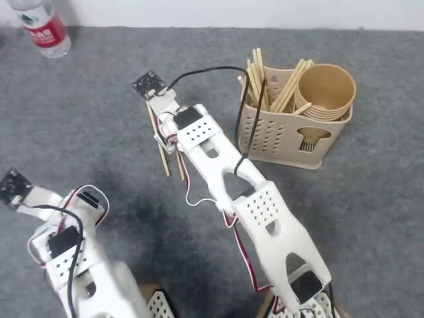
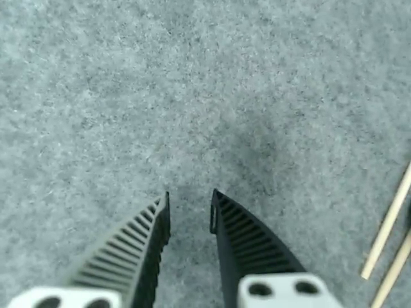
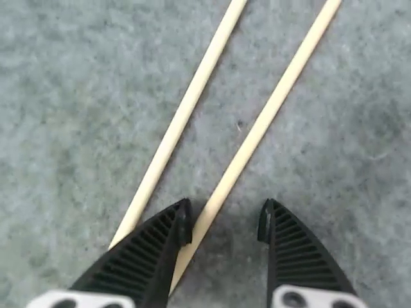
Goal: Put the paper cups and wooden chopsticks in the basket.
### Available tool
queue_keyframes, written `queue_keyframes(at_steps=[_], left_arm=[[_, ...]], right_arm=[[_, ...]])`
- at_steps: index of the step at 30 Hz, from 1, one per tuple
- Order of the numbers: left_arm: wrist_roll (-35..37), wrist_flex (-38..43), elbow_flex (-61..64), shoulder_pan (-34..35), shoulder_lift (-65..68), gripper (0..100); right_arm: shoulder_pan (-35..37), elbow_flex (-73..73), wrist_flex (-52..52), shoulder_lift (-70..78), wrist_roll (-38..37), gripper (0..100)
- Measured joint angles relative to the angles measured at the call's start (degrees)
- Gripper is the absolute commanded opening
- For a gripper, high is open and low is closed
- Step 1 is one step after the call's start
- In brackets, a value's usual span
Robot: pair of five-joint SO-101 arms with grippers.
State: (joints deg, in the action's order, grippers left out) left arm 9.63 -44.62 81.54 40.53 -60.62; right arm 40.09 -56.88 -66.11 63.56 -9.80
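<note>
Black ribbed right fingers point(image 3: 151, 256) fill the near edge of the right wrist view, spread apart and low over the grey table point(image 3: 70, 96), gripping nothing. Two loose chopsticks point(image 3: 192, 109) lie side by side on the table beneath them, apart from each other and roughly parallel. One stick's end runs in between the spread fingers, close against the inner edge of one finger, and the other stick passes just outside that same finger; whether either finger touches the wood cannot be told. From the high view the right arm point(image 1: 265, 212) stretches from the near edge towards the middle of the table, its wrist over these two sticks, which show as pale lines beside it. Beyond and to the arm's right stands the beige perforated basket point(image 1: 278, 142), upright, well apart from the loose sticks. It already holds a stack of paper cups point(image 1: 324, 93) at one end and a bundle of chopsticks point(image 1: 260, 79) standing tilted at the other. Left fingers point(image 2: 138, 250) sit a little apart with a narrow gap, nothing between them, above bare grey table, with the ends of the two loose sticks off to one side. A plastic bottle point(image 1: 43, 26) with a red label stands at the far left corner
</note>
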Motion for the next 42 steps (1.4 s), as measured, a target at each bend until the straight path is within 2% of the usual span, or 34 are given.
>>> queue_keyframes(at_steps=[1,8,18,33,42], left_arm=[[0.0,0.0,0.0,0.0,0.0,9],[0.0,0.0,0.0,0.0,0.0,9],[0.0,0.0,0.0,0.0,0.0,9],[0.0,0.0,0.0,-1.58,0.0,9],[0.0,0.0,0.0,-1.58,0.0,9]], right_arm=[[0.0,-2.64,-1.32,1.32,-0.18,0.6],[-0.18,-18.29,-12.13,8.88,-7.65,0.8],[-0.09,-34.73,-23.47,11.52,-8.88,0.7],[0.97,-36.92,-26.46,-0.18,-9.14,0.6],[0.97,-36.92,-27.6,-8.0,-12.31,0.6]])
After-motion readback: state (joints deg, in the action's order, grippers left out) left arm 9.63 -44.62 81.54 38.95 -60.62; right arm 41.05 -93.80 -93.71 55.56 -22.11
